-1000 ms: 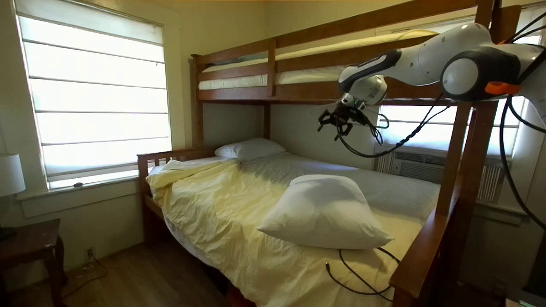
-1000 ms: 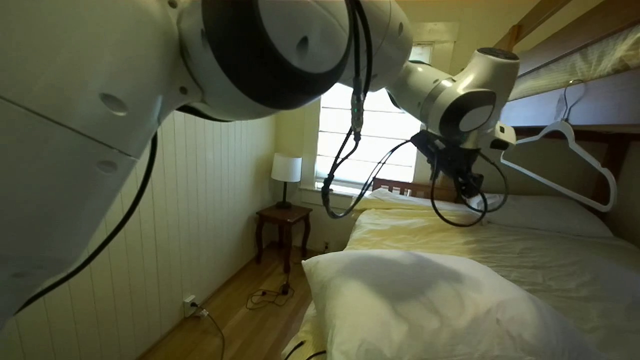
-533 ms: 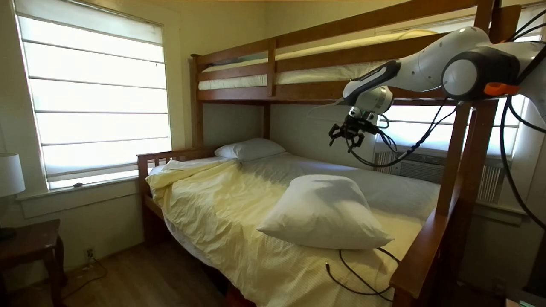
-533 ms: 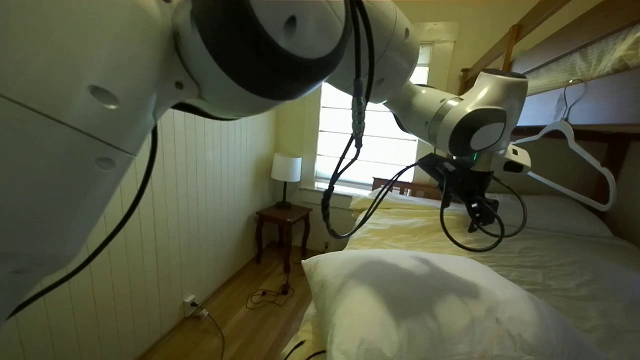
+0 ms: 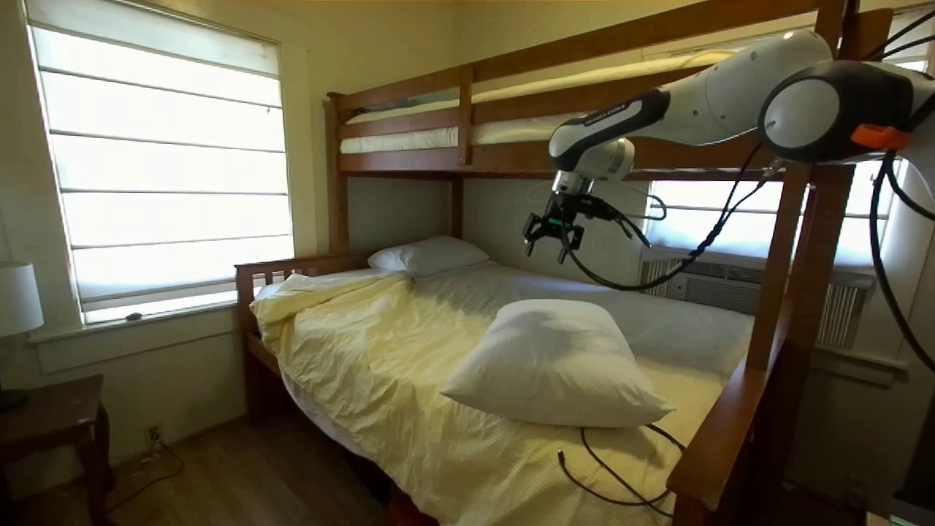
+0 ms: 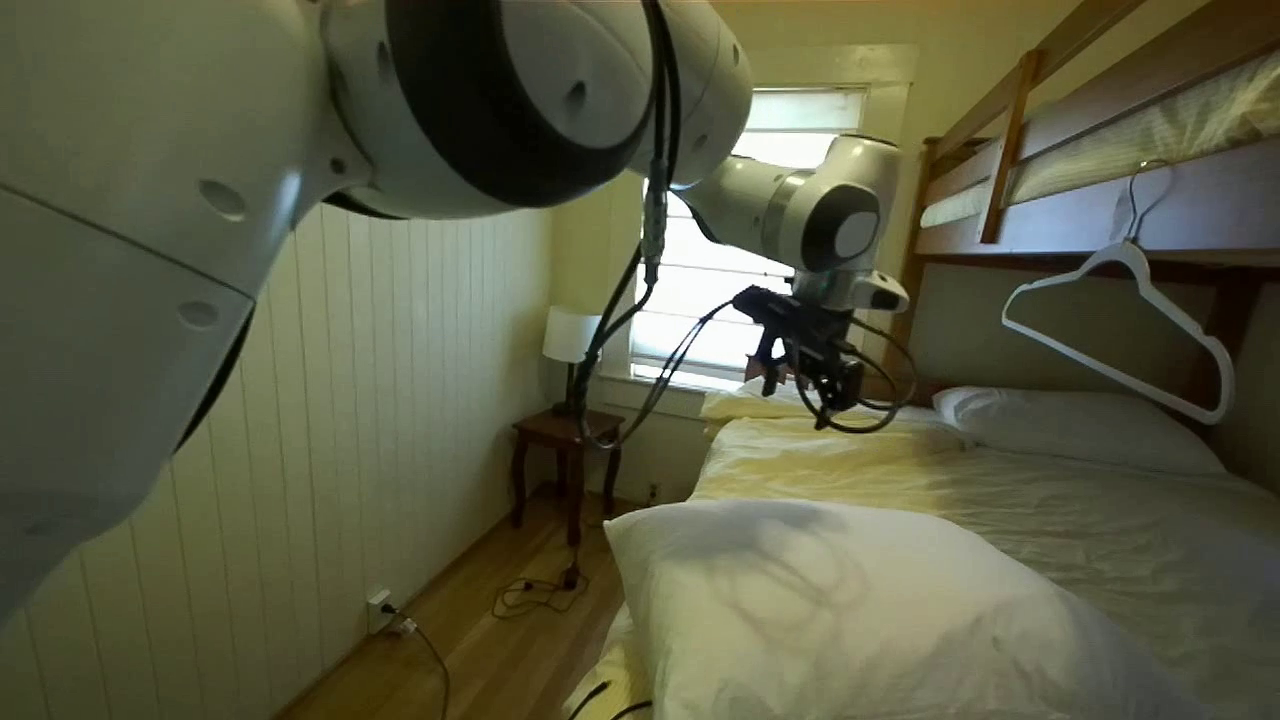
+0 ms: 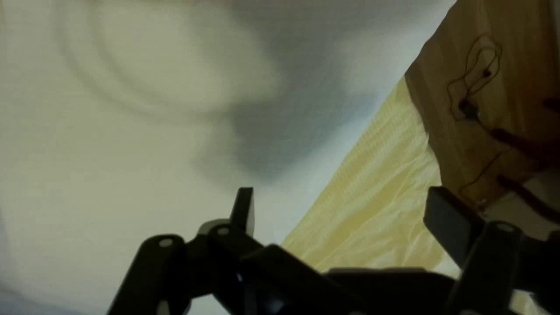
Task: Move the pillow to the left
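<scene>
A large white pillow lies on the near part of the lower bunk. It also fills the bottom of an exterior view and the left of the wrist view. A further white pillow lies at the far end of the bed, also in an exterior view. My gripper is open and empty, fingers pointing down, in the air above the bed and apart from the near pillow. It also shows in an exterior view and the wrist view, with its shadow on the pillow.
A yellow blanket covers part of the bed. The upper bunk rail is close by the arm. A white hanger hangs from the upper bunk. Black cables lie beside the near pillow. A side table carries a lamp.
My gripper first dips and shifts right, then swings left in both exterior views, with its fingers turning to point more straight down. The pillows have not moved.
</scene>
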You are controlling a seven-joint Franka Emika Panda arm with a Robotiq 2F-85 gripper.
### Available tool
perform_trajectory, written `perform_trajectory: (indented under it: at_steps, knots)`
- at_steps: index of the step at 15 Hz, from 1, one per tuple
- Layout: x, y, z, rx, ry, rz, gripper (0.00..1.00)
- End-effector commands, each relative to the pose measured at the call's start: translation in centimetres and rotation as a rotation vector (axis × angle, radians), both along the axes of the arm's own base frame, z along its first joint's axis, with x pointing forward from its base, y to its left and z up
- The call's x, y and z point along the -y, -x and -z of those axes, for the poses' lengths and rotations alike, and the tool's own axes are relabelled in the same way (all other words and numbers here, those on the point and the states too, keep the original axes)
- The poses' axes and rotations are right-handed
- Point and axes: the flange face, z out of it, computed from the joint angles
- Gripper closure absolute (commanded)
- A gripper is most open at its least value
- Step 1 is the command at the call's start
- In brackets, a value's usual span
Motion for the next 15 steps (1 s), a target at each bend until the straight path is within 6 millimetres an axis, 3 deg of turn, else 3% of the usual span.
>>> perform_trajectory:
  at_steps: [1,2,4,8,11,13,15]
  knots:
    - [-4.4,-1.3,0.3,-0.133,0.069,-0.132,0.00]
    - [-3.2,-0.7,0.3,-0.079,0.021,-0.079,0.00]
    - [-4.9,-1.2,0.5,-0.111,0.045,-0.118,0.00]
    - [-5.1,-0.8,0.9,-0.167,0.079,-0.125,0.00]
    - [-9.0,-1.9,3.7,-0.273,0.126,-0.222,0.00]
    - [-12.5,-2.4,5.7,-0.326,0.116,-0.327,0.00]
    - [-17.3,-3.5,7.5,-0.341,0.119,-0.435,0.00]
